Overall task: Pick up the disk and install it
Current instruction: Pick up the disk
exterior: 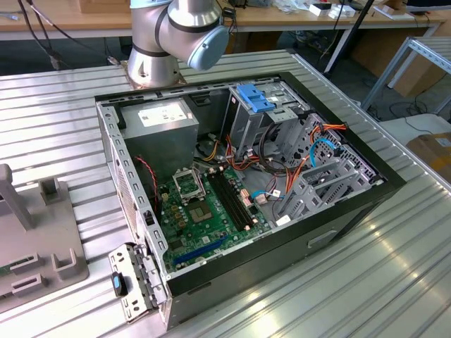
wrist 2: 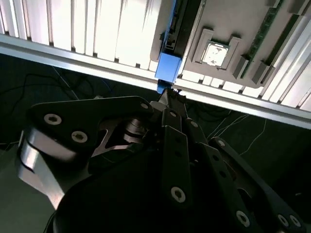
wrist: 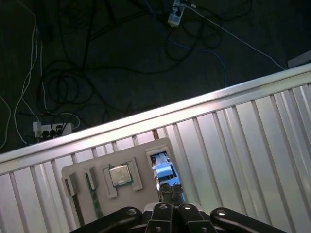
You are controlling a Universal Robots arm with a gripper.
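End effector [wrist 2: 167,93]: tips drawn together, narrow, right at the blue end of the disk [wrist 2: 168,68]. Can't tell if they touch it. They don't look wrapped around it.

The disk stands on edge in a slot of the grey tray [exterior: 70,239]. The tray sits at the counter [wrist: 252,145] edge, on the exterior view's left. The blue rail end is at the tray rim nearest the drop to the floor.

Risks as I judge them:
- With the tips this narrow they'd land on top of the rail, not straddle it. That could jam the disk in the slot or crack the plastic.
- The disk is close to the counter edge. A sideways nudge or a weak pinch on the rail could tip it out of the slot and over the edge, onto the floor cables [wrist: 73,82].
- A grip on the end alone leaves a long slab hanging from it, so it may swing or slip.

Around it:
- The processor chip [wrist 2: 214,52] sits in the next tray pocket, just beside the disk.
- The memory sticks [wrist 2: 272,26] lie further along the tray. Little room for a wide approach on that side.
- The open computer case [exterior: 394,184] is well apart, mid-counter.
- The drive cage with the blue latch [exterior: 255,96] is at the case's far side. Orange and blue wiring [exterior: 313,151] is bunched near it and could snag.
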